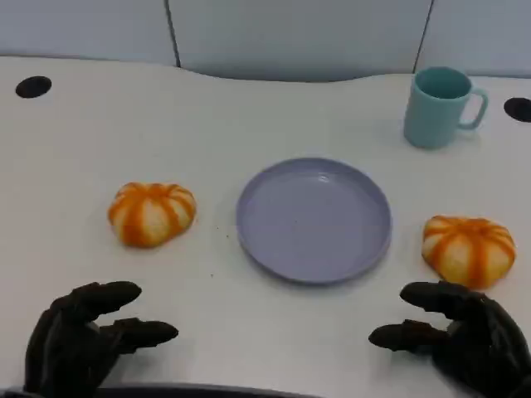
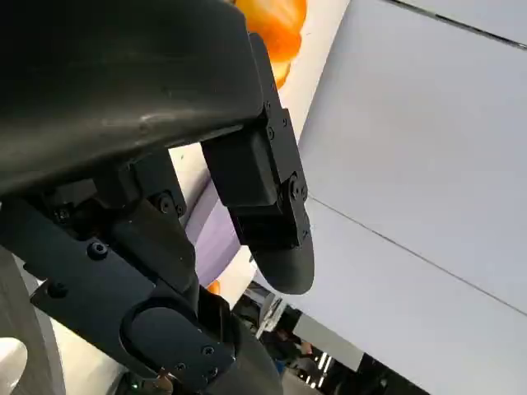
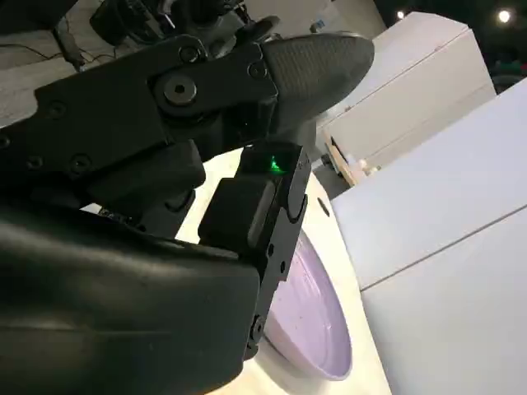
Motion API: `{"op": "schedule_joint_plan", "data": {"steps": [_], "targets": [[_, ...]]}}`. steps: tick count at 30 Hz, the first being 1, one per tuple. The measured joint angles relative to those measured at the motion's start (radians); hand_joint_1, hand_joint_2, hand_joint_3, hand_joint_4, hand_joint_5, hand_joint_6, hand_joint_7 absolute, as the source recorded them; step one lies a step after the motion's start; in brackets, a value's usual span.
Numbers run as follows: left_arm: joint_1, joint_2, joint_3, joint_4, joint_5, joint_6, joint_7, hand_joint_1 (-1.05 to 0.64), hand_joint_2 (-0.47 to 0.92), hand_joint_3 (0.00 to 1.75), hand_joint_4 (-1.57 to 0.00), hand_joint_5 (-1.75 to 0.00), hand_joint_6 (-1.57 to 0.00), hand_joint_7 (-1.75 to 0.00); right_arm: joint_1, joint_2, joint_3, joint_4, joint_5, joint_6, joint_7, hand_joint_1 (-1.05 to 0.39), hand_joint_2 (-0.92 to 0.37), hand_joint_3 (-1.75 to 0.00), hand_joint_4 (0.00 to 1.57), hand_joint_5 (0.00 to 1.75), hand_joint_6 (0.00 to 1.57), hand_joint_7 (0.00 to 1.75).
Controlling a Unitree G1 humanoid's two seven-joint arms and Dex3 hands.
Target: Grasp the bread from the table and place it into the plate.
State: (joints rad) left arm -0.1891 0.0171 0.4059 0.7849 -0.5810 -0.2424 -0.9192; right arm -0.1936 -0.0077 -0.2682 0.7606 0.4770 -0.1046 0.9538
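Both my hands hover at the near table edge, fingers apart, holding nothing; two bread pieces flank the plate.

My left hand (image 1: pixel 79 336) is near the front edge, with the left bread (image 1: pixel 152 212) beyond it and slightly to the right, apart from the fingers. My right hand (image 1: pixel 465 336) is just short of the right bread (image 1: pixel 468 249); its fingers appear close to the bread, though contact cannot be confirmed. The purple plate (image 1: pixel 314 220) lies between the two breads, separated from each by bare table (image 1: pixel 249 116). A teal mug (image 1: pixel 440 106) stands well behind the plate, toward the far right edge.
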Motion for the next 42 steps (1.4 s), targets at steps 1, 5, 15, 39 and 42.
{"op": "schedule_joint_plan", "data": {"steps": [1,5,15,39,42], "targets": [[0.0,0.0,0.0,0.0,0.0,0.0,0.0,-0.96,0.58,0.0,-1.52,0.0,-1.36,0.0,0.0,0.0,0.0,0.0,-0.001,-0.001,0.0,-0.7,-0.92,-0.18,1.24,0.17,1.23,0.0],[0.0,0.002,0.001,0.001,-0.001,0.002,0.0,-0.95,0.57,0.0,-1.51,0.0,-1.34,0.0,0.0,0.0,0.0,0.0,-0.004,-0.003,0.0,-0.69,-0.92,-0.19,1.23,0.17,1.21,0.0],[0.0,0.003,0.003,0.001,-0.002,0.021,0.0,-0.97,0.57,0.0,-1.52,0.0,-1.34,0.0,0.0,-0.001,0.001,0.002,-0.004,-0.003,0.008,-0.7,-0.92,-0.19,1.23,0.17,1.19,0.0],[-0.028,0.156,-0.171,-0.164,0.606,-0.477,0.482,-1.05,0.92,0.16,-1.0,0.0,-0.82,0.0,-0.003,-0.002,0.003,0.006,-0.005,-0.008,0.013,-0.69,-0.92,-0.2,1.24,0.17,1.21,0.01],[-0.032,0.214,-0.206,-0.213,0.772,-0.489,0.617,-1.05,0.92,0.23,-0.86,0.0,-0.65,0.0,-0.003,-0.001,0.002,0.006,-0.005,-0.008,0.013,-0.69,-0.92,-0.19,1.24,0.16,1.21,0.01]]}}
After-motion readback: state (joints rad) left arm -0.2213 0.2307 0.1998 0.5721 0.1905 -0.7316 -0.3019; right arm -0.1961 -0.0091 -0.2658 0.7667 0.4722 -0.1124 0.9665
